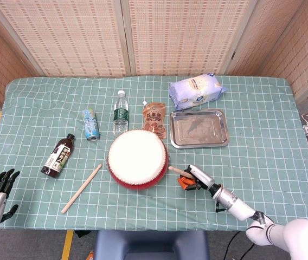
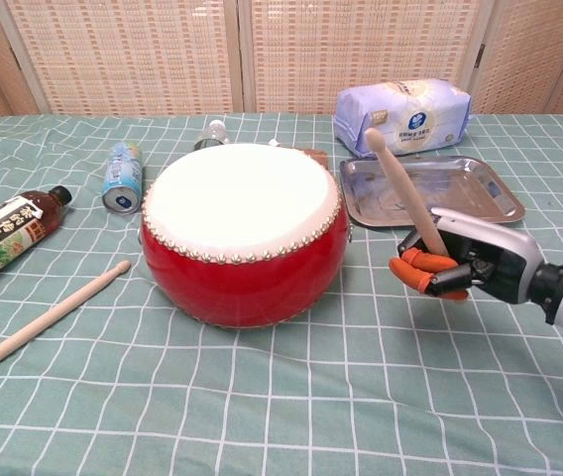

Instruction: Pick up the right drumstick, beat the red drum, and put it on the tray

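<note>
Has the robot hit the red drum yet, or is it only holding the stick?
Picked up: the right hand holds the drumstick. It leans toward the red drum, tip off the skin. Hitting and placing it on the empty tray remain.

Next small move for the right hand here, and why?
Probably raise the hand and level the drumstick so its tip reaches over the white drumhead. The right hand grips the stick near its lower end, beside the red drum, with the stick leaning toward the drum but its tip short of the skin. The tray comes later.
</note>
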`<state>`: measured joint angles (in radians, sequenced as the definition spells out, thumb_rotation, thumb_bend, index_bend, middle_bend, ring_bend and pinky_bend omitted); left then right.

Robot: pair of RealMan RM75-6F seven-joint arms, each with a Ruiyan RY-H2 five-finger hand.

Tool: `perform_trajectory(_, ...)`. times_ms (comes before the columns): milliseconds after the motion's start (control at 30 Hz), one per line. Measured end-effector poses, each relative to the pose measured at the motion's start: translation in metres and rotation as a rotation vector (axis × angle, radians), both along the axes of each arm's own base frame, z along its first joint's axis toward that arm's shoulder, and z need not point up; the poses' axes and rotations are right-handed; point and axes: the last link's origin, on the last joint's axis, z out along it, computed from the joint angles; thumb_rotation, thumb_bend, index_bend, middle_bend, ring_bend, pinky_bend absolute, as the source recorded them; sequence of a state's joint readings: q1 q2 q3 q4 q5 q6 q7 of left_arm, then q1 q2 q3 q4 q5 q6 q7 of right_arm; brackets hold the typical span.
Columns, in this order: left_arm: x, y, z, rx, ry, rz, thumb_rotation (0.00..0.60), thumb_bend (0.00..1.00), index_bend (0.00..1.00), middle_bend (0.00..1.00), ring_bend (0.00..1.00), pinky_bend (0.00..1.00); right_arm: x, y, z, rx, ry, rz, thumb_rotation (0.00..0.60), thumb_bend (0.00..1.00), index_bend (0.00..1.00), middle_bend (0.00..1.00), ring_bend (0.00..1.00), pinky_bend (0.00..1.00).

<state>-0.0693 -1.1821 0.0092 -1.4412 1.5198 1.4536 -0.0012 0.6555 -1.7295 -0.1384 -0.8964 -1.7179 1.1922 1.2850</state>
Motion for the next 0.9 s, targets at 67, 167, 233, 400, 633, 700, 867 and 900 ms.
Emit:
perform_trajectory(67, 0.0, 0.0, 0.0, -0.001, -0.004, -0.003, 0.6, 0.22, 0.06, 0.0, 0.0, 0.03, 0.004, -0.003, 0.013, -0.051, 0.076, 0.05, 0.6, 0.9, 1.0, 1.0, 1.0, 1.0)
perform_trajectory(167, 0.001, 0.0, -0.001, 0.0, -0.009, -0.01, 0.6, 0.22, 0.06, 0.0, 0.0, 0.03, 0.013, -0.009, 0.035, -0.127, 0.196, 0.112, 0.6, 0.9, 1.0, 1.0, 1.0, 1.0)
perform_trajectory(233, 0.002, 0.0, -0.001, 0.002, -0.012, -0.016, 0.6, 0.22, 0.06, 0.0, 0.0, 0.03, 0.02, -0.015, 0.052, -0.182, 0.287, 0.148, 0.6, 0.9, 1.0, 1.0, 1.0, 1.0)
perform_trajectory(400, 0.002, -0.001, 0.0, 0.011, -0.02, -0.024, 0.6, 0.22, 0.06, 0.0, 0.0, 0.03, 0.04, -0.035, 0.086, -0.286, 0.494, 0.2, 0.6, 0.89, 1.0, 1.0, 1.0, 1.0)
perform_trajectory(633, 0.002, -0.003, 0.004, 0.027, -0.024, -0.028, 0.6, 0.22, 0.06, 0.0, 0.0, 0.03, 0.069, -0.071, 0.107, -0.345, 0.736, 0.224, 0.6, 0.89, 1.0, 1.0, 1.0, 1.0)
perform_trajectory(700, 0.002, -0.003, 0.004, 0.031, -0.025, -0.033, 0.6, 0.22, 0.06, 0.0, 0.0, 0.03, 0.076, -0.078, 0.106, -0.359, 0.778, 0.235, 0.6, 0.89, 1.0, 1.0, 1.0, 1.0)
perform_trajectory(867, 0.003, -0.004, 0.005, 0.029, -0.023, -0.038, 0.6, 0.22, 0.06, 0.0, 0.0, 0.03, 0.093, -0.092, 0.097, -0.4, 0.874, 0.287, 0.6, 0.89, 1.0, 1.0, 1.0, 1.0)
perform_trajectory(900, 0.003, -0.004, 0.005, 0.03, -0.023, -0.038, 0.6, 0.22, 0.06, 0.0, 0.0, 0.03, 0.096, -0.093, 0.095, -0.409, 0.887, 0.297, 0.6, 0.89, 1.0, 1.0, 1.0, 1.0)
